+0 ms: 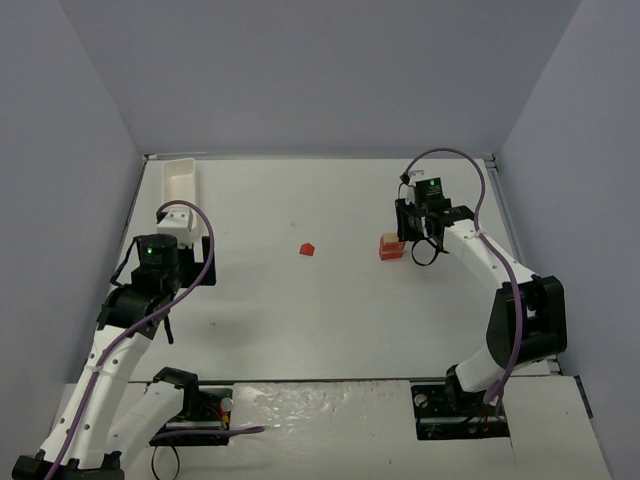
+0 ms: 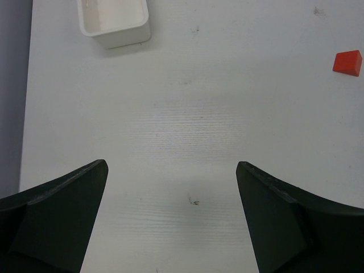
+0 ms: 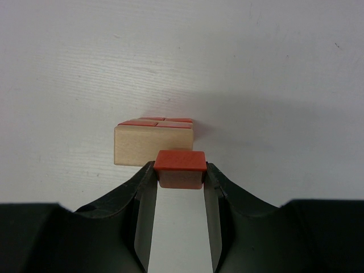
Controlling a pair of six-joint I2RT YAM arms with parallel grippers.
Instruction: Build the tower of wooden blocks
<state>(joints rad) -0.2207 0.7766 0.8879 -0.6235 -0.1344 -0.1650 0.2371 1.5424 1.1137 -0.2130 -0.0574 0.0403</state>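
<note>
wood block tower (image 3: 152, 145): low stack, pale tan front face, top a patchwork of red and tan pieces; upright on table (image 1: 330, 320), toward right edge. red block (image 3: 180, 161): level, clamped in right gripper (image 3: 180, 170), before tower's tan face, contact unclear. second red block (image 1: 307, 249): loose, near table centre.

I looked all over and I could not read any words, numbers or signs on anything I saw

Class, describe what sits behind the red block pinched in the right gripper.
The wood block tower: a pale tan face with red pieces on top. The red block covers its lower right corner, and its far side is hidden.
</note>
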